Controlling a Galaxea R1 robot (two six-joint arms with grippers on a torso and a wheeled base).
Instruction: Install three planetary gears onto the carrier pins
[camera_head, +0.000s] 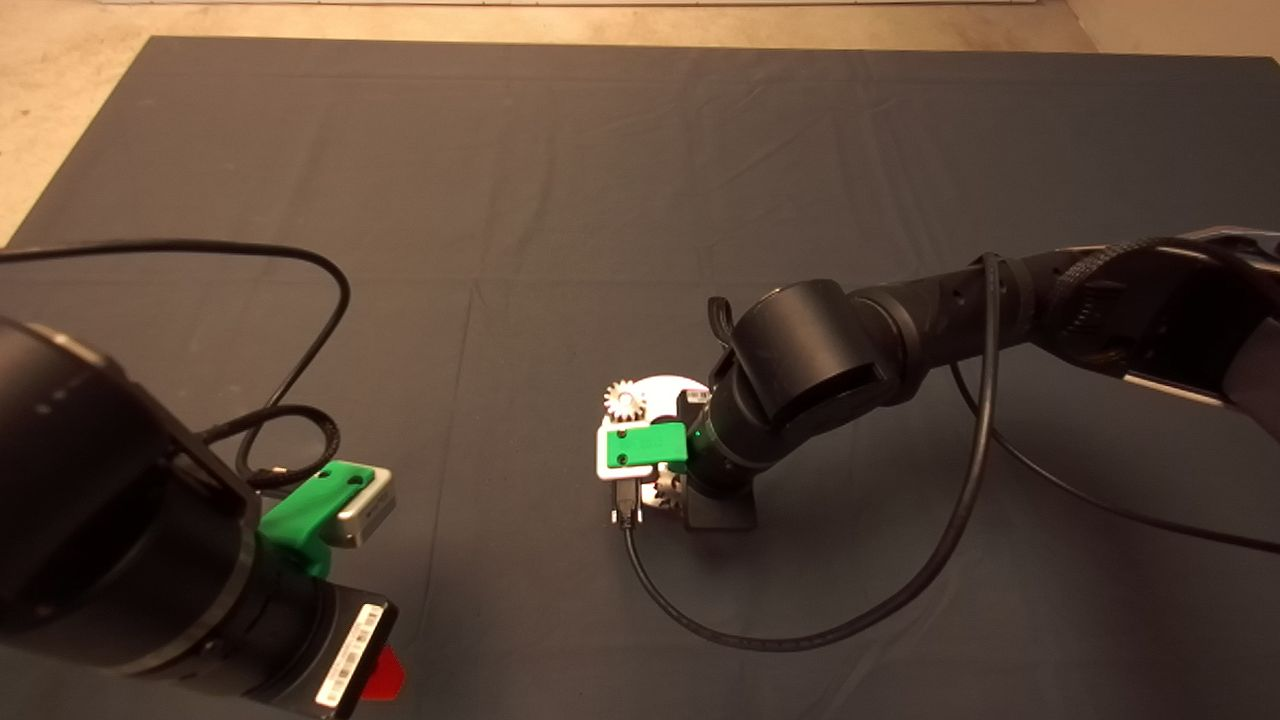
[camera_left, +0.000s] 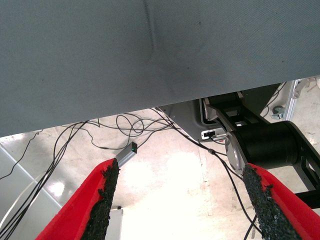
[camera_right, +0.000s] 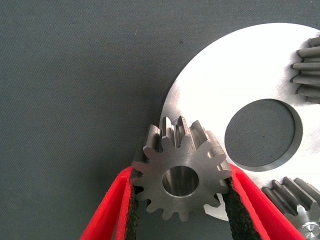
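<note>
My right gripper (camera_right: 182, 175) is shut on a silvery planetary gear (camera_right: 182, 172) and holds it at the edge of the white disc (camera_right: 210, 85). I cannot tell if a carrier pin sits in its centre hole. Two more gears (camera_right: 307, 70) (camera_right: 292, 200) stand on the disc beside its central hole (camera_right: 262, 135), and one pin tip (camera_right: 310, 229) shows. In the head view the right arm's green wrist mount (camera_head: 645, 445) covers most of the disc (camera_head: 670, 385). One gear (camera_head: 625, 400) shows clearly there and another (camera_head: 665, 490) only partly. My left gripper (camera_left: 185, 200) is open, empty and parked at the lower left.
The right arm's black cable (camera_head: 800, 630) loops across the dark mat (camera_head: 600, 200) in front of the disc. The left arm's cable (camera_head: 300, 330) curls over the mat's left side. The left wrist view looks past the mat's edge at floor cables (camera_left: 130, 130).
</note>
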